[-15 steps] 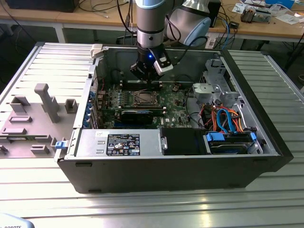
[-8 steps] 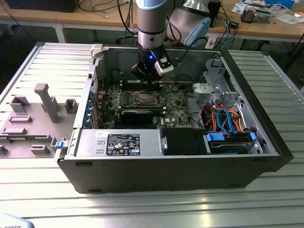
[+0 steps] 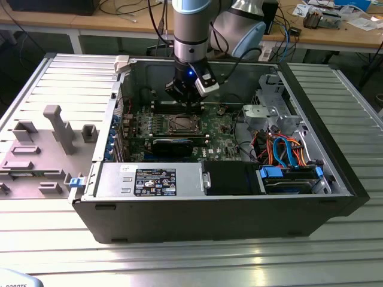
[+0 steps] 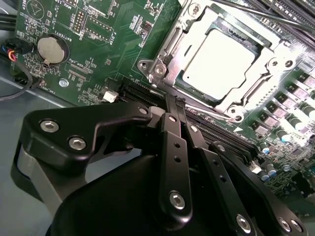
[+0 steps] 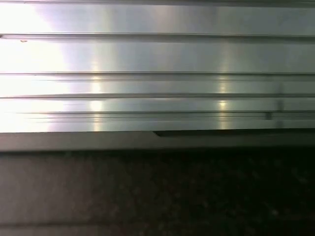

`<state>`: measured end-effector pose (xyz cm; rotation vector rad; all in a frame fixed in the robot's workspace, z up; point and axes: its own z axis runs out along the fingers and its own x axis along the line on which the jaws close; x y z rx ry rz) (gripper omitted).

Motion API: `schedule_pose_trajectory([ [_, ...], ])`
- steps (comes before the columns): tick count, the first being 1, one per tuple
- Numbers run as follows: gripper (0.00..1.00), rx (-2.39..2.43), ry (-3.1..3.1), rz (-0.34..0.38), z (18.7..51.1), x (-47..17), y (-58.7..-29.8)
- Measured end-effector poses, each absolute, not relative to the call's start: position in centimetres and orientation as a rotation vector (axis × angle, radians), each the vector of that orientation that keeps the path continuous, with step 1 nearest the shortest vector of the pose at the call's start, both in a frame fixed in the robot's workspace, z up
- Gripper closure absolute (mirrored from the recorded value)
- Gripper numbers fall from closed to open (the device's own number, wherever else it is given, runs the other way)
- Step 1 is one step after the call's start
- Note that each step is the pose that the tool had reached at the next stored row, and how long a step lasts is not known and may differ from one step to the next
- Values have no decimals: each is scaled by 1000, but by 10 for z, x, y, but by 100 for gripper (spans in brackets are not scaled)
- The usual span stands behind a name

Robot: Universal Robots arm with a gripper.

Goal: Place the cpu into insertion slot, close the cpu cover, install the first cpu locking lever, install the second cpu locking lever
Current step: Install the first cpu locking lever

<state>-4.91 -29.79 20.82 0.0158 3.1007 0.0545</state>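
My claw pinched narrow, empty, just beside insertion slot; cpu seated inside; cpu cover down around it.

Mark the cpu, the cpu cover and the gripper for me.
cpu (image 4: 220, 65), second wrist view: middle of its bright metal top.
cpu cover (image 4: 173, 42), second wrist view: one side bar of the silver frame.
gripper (image 4: 176, 104), second wrist view: at the closed fingertips.

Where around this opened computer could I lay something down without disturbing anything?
The ribbed metal table is bare in front of the computer case, and also beside its side at the exterior view's right. The grey fixture tray crowds the exterior view's left. Inside the case, the green board, cables and gripper leave little room.
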Motion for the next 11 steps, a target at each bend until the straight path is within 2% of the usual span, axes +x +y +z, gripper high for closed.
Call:
schedule_pose_trajectory([
  [11,89,15,3101,48,206,-48,-298],
])
